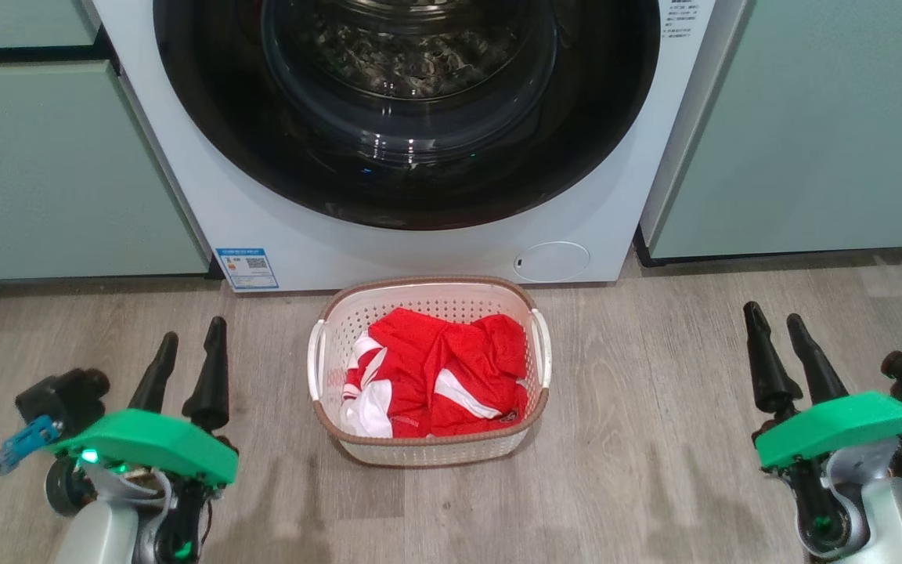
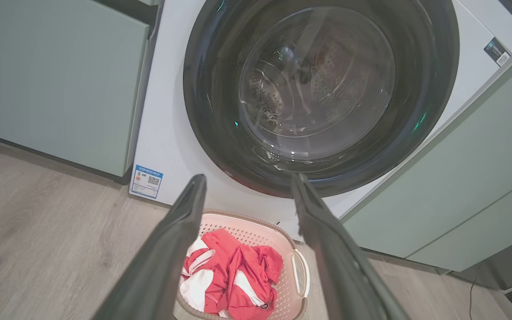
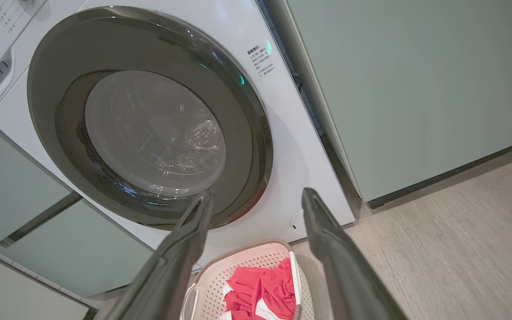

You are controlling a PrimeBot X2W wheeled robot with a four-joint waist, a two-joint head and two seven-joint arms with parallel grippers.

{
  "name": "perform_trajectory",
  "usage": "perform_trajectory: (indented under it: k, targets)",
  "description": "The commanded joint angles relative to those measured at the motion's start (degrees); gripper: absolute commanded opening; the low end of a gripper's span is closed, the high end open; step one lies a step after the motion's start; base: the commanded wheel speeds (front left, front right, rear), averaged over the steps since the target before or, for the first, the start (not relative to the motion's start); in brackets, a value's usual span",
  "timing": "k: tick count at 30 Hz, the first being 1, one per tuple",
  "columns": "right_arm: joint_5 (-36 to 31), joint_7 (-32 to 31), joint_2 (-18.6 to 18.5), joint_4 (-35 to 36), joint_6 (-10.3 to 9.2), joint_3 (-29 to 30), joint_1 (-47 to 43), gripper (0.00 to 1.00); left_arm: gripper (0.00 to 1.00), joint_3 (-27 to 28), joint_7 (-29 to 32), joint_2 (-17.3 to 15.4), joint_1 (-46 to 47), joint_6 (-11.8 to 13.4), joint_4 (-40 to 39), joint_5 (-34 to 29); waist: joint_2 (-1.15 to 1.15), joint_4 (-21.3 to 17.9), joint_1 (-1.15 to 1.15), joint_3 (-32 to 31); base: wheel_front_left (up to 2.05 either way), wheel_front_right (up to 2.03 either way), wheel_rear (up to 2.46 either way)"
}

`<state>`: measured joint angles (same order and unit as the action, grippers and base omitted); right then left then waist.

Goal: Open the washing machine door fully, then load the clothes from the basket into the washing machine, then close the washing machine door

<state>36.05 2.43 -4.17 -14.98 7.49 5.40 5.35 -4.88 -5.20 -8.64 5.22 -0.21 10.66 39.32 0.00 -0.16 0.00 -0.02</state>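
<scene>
Grippers first: my left gripper [image 1: 194,329] has its two dark fingers spread apart with nothing between them. My right gripper [image 1: 772,313] matches it, fingers parted and empty. Both hang above the wood-look floor [image 1: 654,392] with their fingertips aimed at the machine.

Between the two grippers the basket [image 1: 429,280] sits on the floor, roughly level with their fingers. It is to the right of the left gripper and to the left of the right one, well apart from both. The clothes [image 1: 439,372] lie bunched inside it below the rim, red with white stripes.

Beyond both sets of fingertips stands the washing machine [image 1: 420,254], just past the basket's far rim; I cannot tell whether they touch. The washing machine door [image 1: 408,117] is closed flat against the white front, and I can see the perforated drum through its glass. From the left wrist the door rises past that gripper's fingertips, with the basket low between its fingers. From the right wrist the door lies ahead and left of the fingers.

A blue sticker [image 1: 246,269] is ahead of the left gripper, at the washer's lower corner. A small round white flap [image 1: 551,261] is ahead and left of the right gripper. Pale green cabinets [image 1: 52,172] flank the machine, one ahead of each gripper.
</scene>
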Motion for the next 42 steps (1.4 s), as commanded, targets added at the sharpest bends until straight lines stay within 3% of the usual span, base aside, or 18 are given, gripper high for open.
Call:
perform_trajectory:
  k: [1, 24, 42]
  targets:
    - [-2.6, 0.9, -0.4, 1.7, 0.0, -0.3, 3.7, 1.0, 1.0, 0.7, -0.9, -1.7, 3.8, 0.6, -1.9, -2.3, 0.0, 0.0, 0.0, 0.0, 0.0, 0.0, 0.0]
    - [-18.6, 3.1, 0.8, 1.3, 0.0, 0.4, 5.0, 1.0, 1.0, -1.2, -4.6, -2.0, 5.7, 3.3, 0.0, -14.2, 0.0, -0.1, 0.0, 0.9, 0.0, 0.0, 0.0]
    - [-27.4, 4.1, 1.2, 3.0, 0.0, -2.5, 7.0, 1.0, 1.0, -1.1, -7.6, -1.9, 8.1, 3.5, 3.9, -21.6, 0.0, -0.3, 0.0, 2.3, 0.0, 0.0, 0.0]
